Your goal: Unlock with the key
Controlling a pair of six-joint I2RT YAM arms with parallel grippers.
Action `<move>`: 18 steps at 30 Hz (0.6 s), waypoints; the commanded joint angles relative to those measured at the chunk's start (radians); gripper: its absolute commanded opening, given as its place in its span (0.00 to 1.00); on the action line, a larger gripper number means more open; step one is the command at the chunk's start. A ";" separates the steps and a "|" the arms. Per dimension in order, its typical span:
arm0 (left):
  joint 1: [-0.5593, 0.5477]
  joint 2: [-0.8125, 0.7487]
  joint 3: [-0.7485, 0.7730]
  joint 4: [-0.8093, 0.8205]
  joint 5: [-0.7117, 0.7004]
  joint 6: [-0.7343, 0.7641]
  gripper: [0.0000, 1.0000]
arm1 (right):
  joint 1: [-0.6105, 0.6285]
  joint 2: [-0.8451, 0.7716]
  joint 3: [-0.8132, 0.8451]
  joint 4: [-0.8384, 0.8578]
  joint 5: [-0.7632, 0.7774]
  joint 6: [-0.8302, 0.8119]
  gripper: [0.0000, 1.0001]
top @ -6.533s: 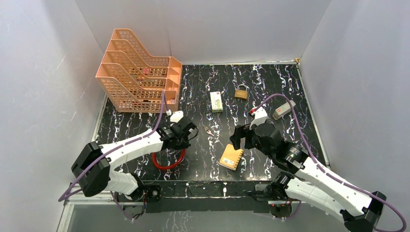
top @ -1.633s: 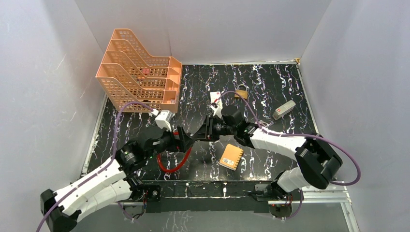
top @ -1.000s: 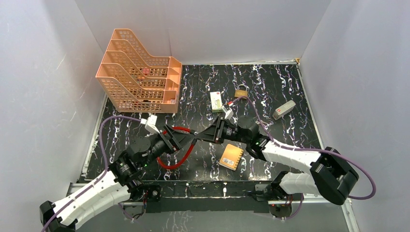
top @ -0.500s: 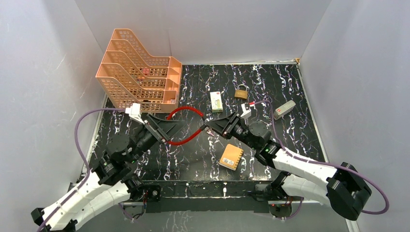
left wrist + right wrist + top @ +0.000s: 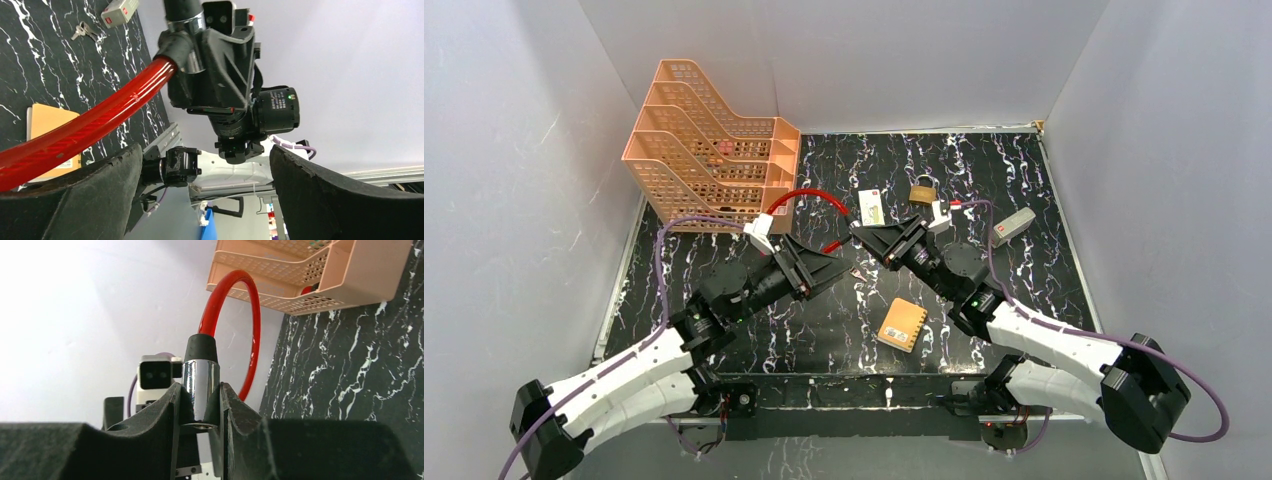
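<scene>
The key (image 5: 856, 272), a tiny dull metal piece, lies flat on the black marbled table between the two grippers. The brass padlock (image 5: 922, 192) sits further back, apart from both. My right gripper (image 5: 866, 236) (image 5: 200, 388) is shut on the chrome end (image 5: 200, 382) of the red cable loop (image 5: 812, 195) (image 5: 254, 315) and holds it above the table. My left gripper (image 5: 828, 266) (image 5: 205, 151) is wide open with nothing between its fingers. The red cable (image 5: 90, 131) runs past its left finger, outside the jaws.
An orange file tray (image 5: 714, 150) stands at the back left, with the cable arching close to its corner. A white box (image 5: 871, 207), a grey device (image 5: 1010, 227) and an orange notebook (image 5: 903, 323) lie on the table. Plain walls enclose the table.
My right gripper has carried the cable end further back and the loop has swung up toward the tray. My left gripper has moved right toward the key, its jaws now wider.
</scene>
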 commanded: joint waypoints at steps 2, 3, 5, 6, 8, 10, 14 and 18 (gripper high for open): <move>-0.013 0.021 0.029 0.084 -0.090 -0.022 0.95 | 0.001 -0.028 0.052 0.164 -0.029 0.055 0.00; -0.014 0.015 0.033 0.053 -0.164 -0.020 0.95 | 0.002 -0.035 0.046 0.168 -0.040 0.058 0.00; -0.014 0.000 0.041 0.024 -0.261 -0.025 0.96 | 0.002 -0.046 0.041 0.167 -0.063 0.060 0.00; -0.014 -0.004 0.039 0.030 -0.296 -0.022 0.97 | 0.002 -0.052 0.041 0.160 -0.073 0.060 0.00; -0.014 0.005 0.044 0.074 -0.335 0.012 0.98 | 0.002 -0.059 0.050 0.138 -0.102 0.057 0.00; -0.014 0.034 0.068 0.087 -0.345 0.041 0.98 | 0.002 -0.059 0.064 0.114 -0.136 0.049 0.00; -0.014 0.104 0.118 0.092 -0.328 0.052 0.98 | 0.002 -0.054 0.064 0.134 -0.186 0.043 0.00; -0.014 0.150 0.091 0.172 -0.283 0.019 0.98 | 0.002 -0.071 0.045 0.148 -0.194 0.033 0.00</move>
